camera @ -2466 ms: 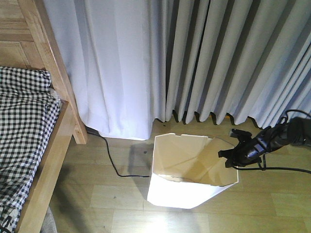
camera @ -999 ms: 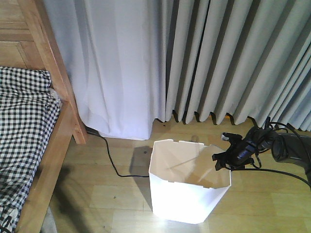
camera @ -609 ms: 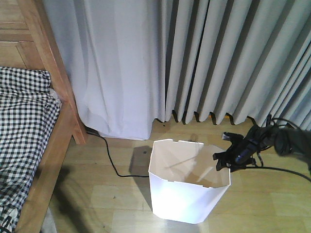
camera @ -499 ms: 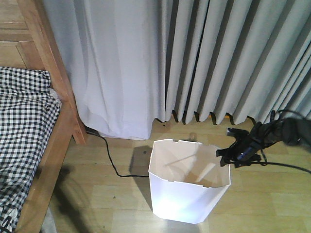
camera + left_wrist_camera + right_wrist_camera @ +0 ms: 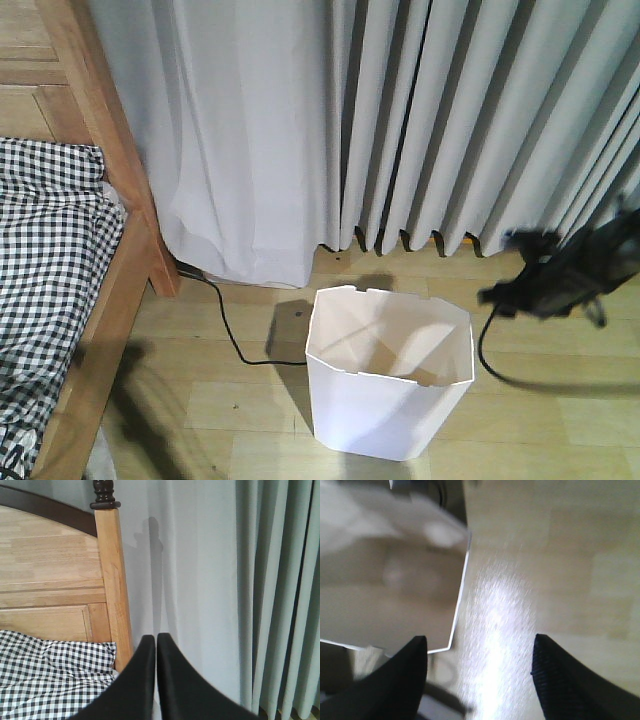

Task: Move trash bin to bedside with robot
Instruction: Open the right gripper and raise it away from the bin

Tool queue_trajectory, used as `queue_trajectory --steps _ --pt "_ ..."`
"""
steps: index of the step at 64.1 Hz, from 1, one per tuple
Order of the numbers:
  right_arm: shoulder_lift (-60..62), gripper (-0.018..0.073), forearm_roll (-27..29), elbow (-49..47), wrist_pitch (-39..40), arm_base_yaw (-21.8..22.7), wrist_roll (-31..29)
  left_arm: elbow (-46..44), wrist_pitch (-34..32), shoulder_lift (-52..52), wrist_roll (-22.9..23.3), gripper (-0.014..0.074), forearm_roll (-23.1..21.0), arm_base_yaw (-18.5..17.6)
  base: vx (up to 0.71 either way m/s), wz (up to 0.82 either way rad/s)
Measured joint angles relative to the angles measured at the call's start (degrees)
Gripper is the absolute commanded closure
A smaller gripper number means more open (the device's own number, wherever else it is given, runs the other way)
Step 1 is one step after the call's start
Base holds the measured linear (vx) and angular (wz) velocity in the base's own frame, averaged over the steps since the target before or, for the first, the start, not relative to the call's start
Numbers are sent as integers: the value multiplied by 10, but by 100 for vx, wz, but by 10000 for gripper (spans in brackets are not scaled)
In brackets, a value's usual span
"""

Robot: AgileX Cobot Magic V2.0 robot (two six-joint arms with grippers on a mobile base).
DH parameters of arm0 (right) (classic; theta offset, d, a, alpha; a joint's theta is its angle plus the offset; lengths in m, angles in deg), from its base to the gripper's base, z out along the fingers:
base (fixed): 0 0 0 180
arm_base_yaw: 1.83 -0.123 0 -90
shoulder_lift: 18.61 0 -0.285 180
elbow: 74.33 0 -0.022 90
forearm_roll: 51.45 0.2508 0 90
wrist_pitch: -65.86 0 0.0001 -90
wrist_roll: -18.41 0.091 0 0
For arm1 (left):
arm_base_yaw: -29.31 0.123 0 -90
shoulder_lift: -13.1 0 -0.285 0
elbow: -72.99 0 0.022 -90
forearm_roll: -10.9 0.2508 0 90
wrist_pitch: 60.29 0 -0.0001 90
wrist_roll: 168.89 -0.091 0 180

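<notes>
While the right gripper (image 5: 477, 667) was spread wide and empty, the trash bin (image 5: 388, 385) rim was seen just left of its fingers (image 5: 402, 680), untouched. Bin was left upright on the floor (image 5: 540, 420), well short of the bedside (image 5: 95, 330). A retreat clear of the rim was judged best. Left gripper (image 5: 156, 680) was pressed closed, empty. Earlier, the right gripper was at the rim; the bin was tilted.

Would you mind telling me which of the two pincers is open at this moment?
The right pincer: its fingers stand wide apart above the trash bin rim, whereas the left pincer has its fingers pressed together.
</notes>
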Motion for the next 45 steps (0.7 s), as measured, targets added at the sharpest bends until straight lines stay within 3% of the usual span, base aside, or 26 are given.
queue_trajectory --steps 28,45 --pt "483 118 0 181 -25 0 -23 0 0 0 0 603 0 0 0 0" --pt "758 118 -7 193 -147 0 -24 0 0 0 0 603 0 0 0 0"
